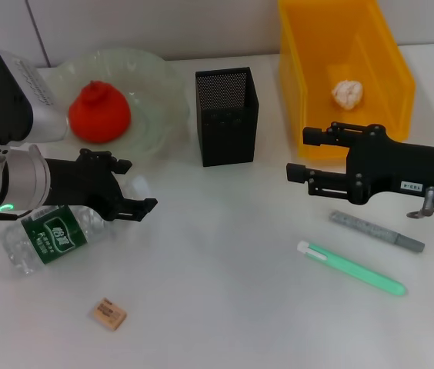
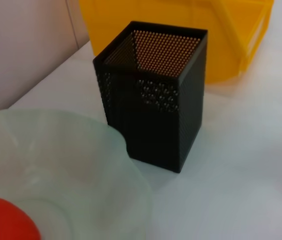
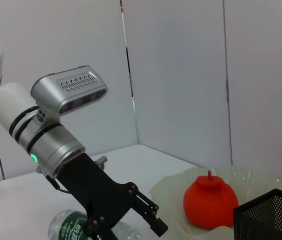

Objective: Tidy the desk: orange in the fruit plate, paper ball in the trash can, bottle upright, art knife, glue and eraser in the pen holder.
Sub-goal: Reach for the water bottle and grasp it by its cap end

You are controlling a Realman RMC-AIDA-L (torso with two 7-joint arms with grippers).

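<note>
At frame left the left gripper [image 1: 128, 188] hovers open above the lying bottle [image 1: 48, 234]; the right gripper [image 1: 302, 157], open, hangs at right.

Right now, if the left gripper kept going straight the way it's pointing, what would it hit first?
Probably the table top: the left gripper points down at a slant, and the black mesh pen holder is farther on. Depth is hard to judge.

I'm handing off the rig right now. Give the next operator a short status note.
Left pincer: open, empty, over the lying bottle.
Right pincer: empty, in front of the bin; open or shut unclear.
Done: orange in plate; paper ball in bin.
Left: stand bottle upright; eraser, grey knife and green glue on the table go into the holder.
</note>
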